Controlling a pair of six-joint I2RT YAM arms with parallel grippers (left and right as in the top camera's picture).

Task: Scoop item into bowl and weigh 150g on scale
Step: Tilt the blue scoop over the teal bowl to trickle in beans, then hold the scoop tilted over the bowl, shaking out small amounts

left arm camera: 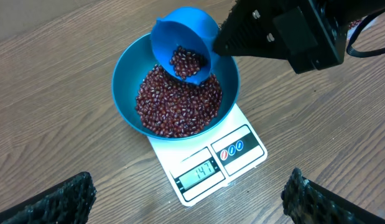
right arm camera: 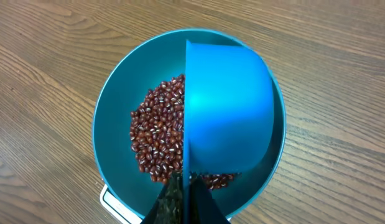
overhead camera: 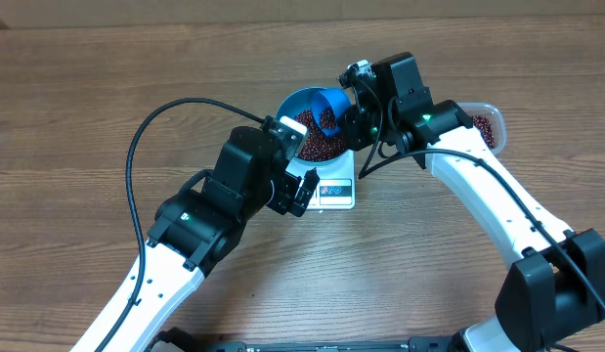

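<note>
The blue bowl [left arm camera: 120, 93] stands on the white scale [left arm camera: 242, 149], whose display reads 147. Red-brown beans [left arm camera: 176, 106] cover the bowl's bottom. My right gripper [right arm camera: 187, 199] is shut on the thin handle of a small blue scoop [right arm camera: 226, 106], held tilted over the bowl [right arm camera: 108, 118] with some beans [left arm camera: 187, 62] still in it. The left gripper [left arm camera: 189, 199] is open and holds nothing, hovering high at the left side of the scale. From overhead, the left gripper [overhead camera: 300, 191] sits left of the scale [overhead camera: 336, 193] and the scoop [overhead camera: 328, 110] is over the bowl [overhead camera: 287, 103].
A clear plastic tub [overhead camera: 488, 122] with more beans stands right of the bowl, partly hidden behind the right arm. A black cable loops over the table left of the bowl. Bare wooden table lies at the far side and the left.
</note>
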